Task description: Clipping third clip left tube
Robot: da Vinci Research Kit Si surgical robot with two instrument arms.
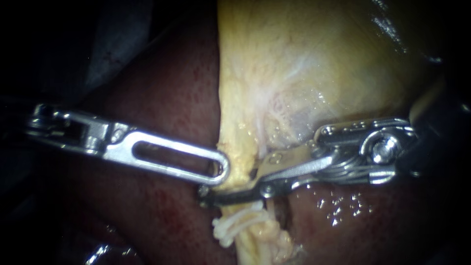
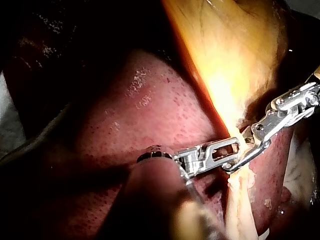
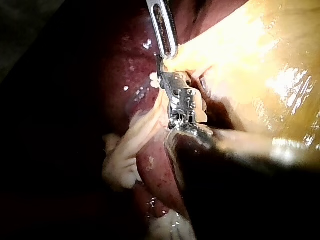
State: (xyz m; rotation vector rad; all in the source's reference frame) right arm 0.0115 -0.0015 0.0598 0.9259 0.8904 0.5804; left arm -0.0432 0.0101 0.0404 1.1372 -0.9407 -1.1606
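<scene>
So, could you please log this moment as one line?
left instrument: against tube | right instrument: jaws open astride tube | liver behind

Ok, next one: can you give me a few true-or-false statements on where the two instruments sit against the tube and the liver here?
1. The left instrument reaches the tube from one side. True.
2. The right instrument hangs over the liver, clear of the tube. False: its tip is right at the tube, on the side opposite the left instrument.
3. The tube runs down from the pale yellow gallbladder. True.
4. The two instrument tips are far apart. False: they meet the tube close together.
5. A white cloth covers the liver. False: bare dark red liver shows on both sides of the tube.
</scene>
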